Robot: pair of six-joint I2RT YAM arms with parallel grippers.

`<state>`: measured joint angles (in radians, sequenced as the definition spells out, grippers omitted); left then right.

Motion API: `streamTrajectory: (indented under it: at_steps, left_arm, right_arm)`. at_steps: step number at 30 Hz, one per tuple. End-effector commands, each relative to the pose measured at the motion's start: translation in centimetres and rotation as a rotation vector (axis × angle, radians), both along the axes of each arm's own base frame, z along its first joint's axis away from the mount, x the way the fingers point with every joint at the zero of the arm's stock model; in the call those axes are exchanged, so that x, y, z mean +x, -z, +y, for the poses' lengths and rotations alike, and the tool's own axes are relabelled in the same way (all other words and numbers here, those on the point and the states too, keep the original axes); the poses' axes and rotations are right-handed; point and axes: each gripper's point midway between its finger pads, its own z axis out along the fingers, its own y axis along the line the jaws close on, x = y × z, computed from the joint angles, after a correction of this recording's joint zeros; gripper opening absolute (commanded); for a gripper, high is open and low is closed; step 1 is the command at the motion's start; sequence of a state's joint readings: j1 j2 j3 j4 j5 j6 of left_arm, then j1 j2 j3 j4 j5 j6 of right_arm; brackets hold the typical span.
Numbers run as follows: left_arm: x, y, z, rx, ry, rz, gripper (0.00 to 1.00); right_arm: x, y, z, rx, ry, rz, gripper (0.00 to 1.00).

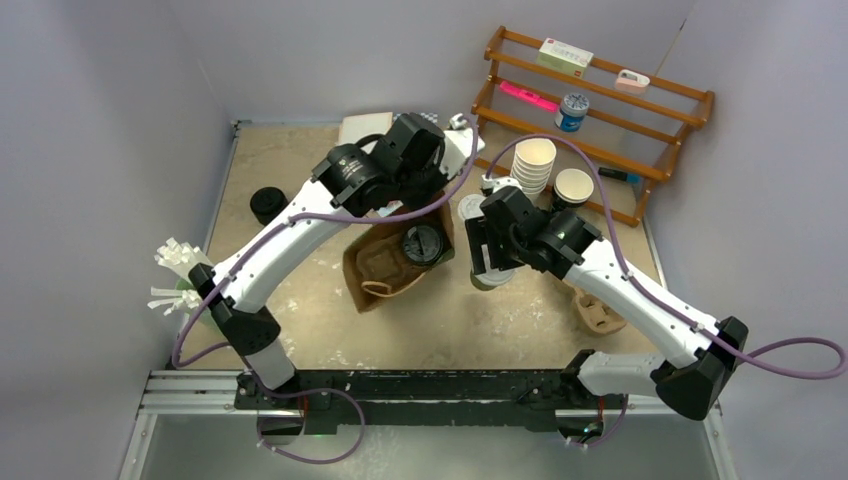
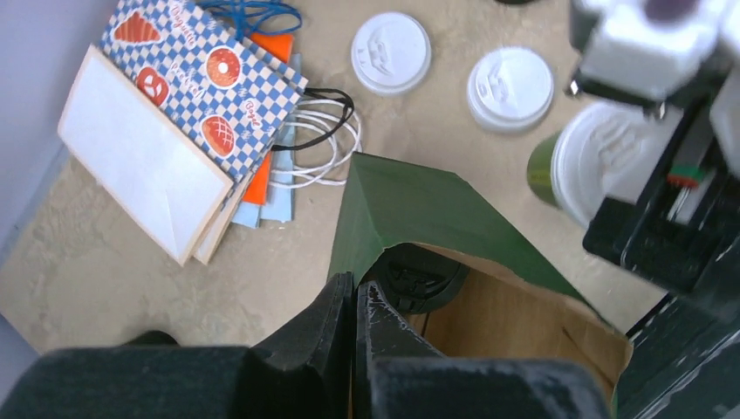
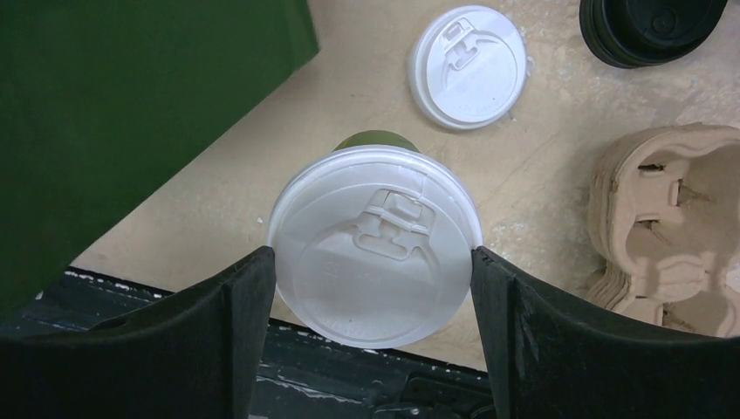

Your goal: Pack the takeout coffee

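The left end effector [image 2: 353, 301] is closed, its fingers pressed together at the rim of the green paper bag [image 2: 410, 209]. The right end effector [image 3: 373, 262] grips the takeout coffee [image 3: 349, 301] at its white lid, the cup centred between both fingers.

Robotics laboratory test cell. Plain pale walls [image 1: 100, 120] box in a sand-coloured tabletop [image 1: 300, 170]. Along the bottom edge, a cabled left arm [image 1: 290, 235] and right arm [image 1: 630, 285] are mounted on a metal rail [image 1: 190, 390]. Staged café props include a wooden rack [image 1: 690, 100] at upper right, stacked paper cups [image 1: 533, 165], a takeout coffee [image 3: 375, 244] and pulp cup carriers [image 3: 663, 227].
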<state>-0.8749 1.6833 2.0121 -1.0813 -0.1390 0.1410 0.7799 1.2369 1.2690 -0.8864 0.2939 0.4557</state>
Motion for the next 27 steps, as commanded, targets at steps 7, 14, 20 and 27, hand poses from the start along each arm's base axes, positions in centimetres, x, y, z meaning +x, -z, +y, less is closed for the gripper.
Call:
streamTrajectory:
  at_steps: [7, 14, 20, 27]
  left_arm:
    - [0.4, -1.1, 1.6, -0.155, -0.412, 0.254, 0.0]
    - [-1.4, -1.4, 3.4, -0.428, -0.616, 0.595, 0.0]
    - [-1.8, 0.5, 4.6, -0.455, -0.756, 0.666, 0.0]
    - [-0.8, 1.5, 8.0, -0.568, -0.868, 0.604, 0.27]
  right_arm:
    - [-0.9, 0.6, -1.0, 0.019, 0.051, 0.011, 0.79]
    - [-0.7, 0.8, -1.2, 0.017, 0.063, 0.0, 0.79]
    - [-0.7, 1.0, -1.1, 0.023, 0.051, 0.0, 0.79]
    - [-0.6, 0.8, -1.1, 0.025, 0.052, -0.004, 0.79]
